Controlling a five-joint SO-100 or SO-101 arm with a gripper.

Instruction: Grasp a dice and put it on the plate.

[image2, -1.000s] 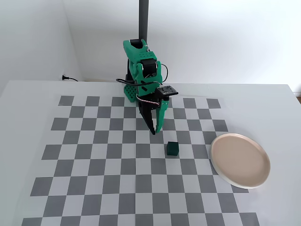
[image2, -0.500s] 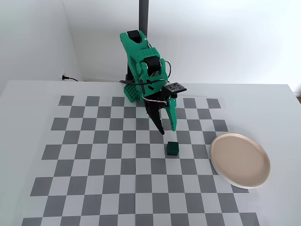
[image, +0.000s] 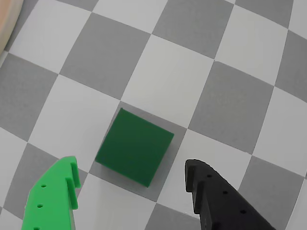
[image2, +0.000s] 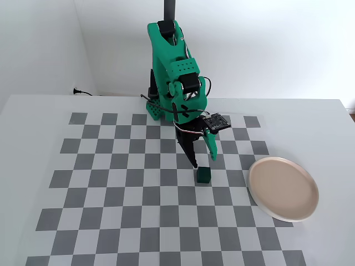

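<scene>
While the dice [image: 134, 146] sits on a grey square of the checkerboard [image: 172, 72], the gripper [image: 130, 179] hovers over it with jaws spread wide and empty, straddling the cube without touching; the plate [image2: 283, 188] lies well apart, right in the fixed view.

One dice [image2: 203, 174] sits on the checkerboard [image2: 111, 188]; one plate [image2: 283, 188] lies beside it. One green arm [image2: 177, 83] carries one gripper [image2: 203, 162]; its fingers number two.

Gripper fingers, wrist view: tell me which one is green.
The finger at lower left is bright green; the lower-right finger is black. The dice lies between them.
</scene>
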